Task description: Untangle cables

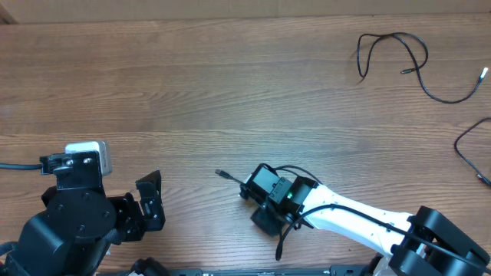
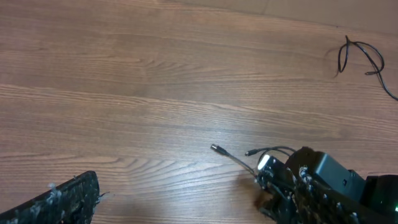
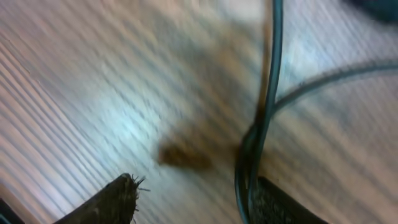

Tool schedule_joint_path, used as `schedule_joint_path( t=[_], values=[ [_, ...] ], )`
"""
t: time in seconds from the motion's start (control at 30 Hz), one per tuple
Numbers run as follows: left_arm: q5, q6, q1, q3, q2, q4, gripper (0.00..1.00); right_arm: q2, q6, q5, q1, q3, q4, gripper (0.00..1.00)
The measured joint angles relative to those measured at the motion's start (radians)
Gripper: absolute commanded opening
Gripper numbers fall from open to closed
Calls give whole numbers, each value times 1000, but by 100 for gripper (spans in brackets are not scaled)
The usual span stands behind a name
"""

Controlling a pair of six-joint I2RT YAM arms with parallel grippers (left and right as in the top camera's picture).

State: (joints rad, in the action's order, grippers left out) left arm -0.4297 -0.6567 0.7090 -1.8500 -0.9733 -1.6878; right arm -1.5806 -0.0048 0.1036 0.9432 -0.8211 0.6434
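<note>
We see three separate cables, none of them knotted together. The nearest cable lies at about 6 o'clock on the wooden surface, close to the near edge. Its small plug points toward 10 o'clock and rests free on the wood. From the plug the cord runs back under the right arm's head. There it arcs out in a thin loop on the 1 o'clock side, and the black cord hanging toward 6 o'clock is the arm's own.

In the right wrist view, two strands of this cable cross the gap just inside one of the right fingers. The other finger of the pair stands well apart from them, with bare wood between. We read these fingers as released, straddling the cord rather than pinching it. That view is too blurred to tell whether the cord touches the near finger.

A second cable lies well away at about 2 o'clock. It forms an open loop, with one dark plug inside the curve and a pale tip near the right edge. A third cable bends in from the edge at 3 o'clock, and most of it is out of frame.

The white right arm reaches in from 5 o'clock. At 8 o'clock sits the black left arm. The left fingers are spread wide, empty, and well clear of every cable.
</note>
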Motion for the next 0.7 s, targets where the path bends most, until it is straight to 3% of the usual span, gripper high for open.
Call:
schedule_joint_path(
  t=[0.17,0.47,0.57,0.7],
  values=[
    [0,0,0,0,0,0,99,-53,-1,1,0,-11,-29,54],
    [0,0,0,0,0,0,100,-137,-17,0,0,-87,15,42],
    [0,0,0,0,0,0,99,-143,-17,-4,-1,-96,15,43],
    [0,0,0,0,0,0,99,-184,-17,-2,0,-171,108,55]
  ],
)
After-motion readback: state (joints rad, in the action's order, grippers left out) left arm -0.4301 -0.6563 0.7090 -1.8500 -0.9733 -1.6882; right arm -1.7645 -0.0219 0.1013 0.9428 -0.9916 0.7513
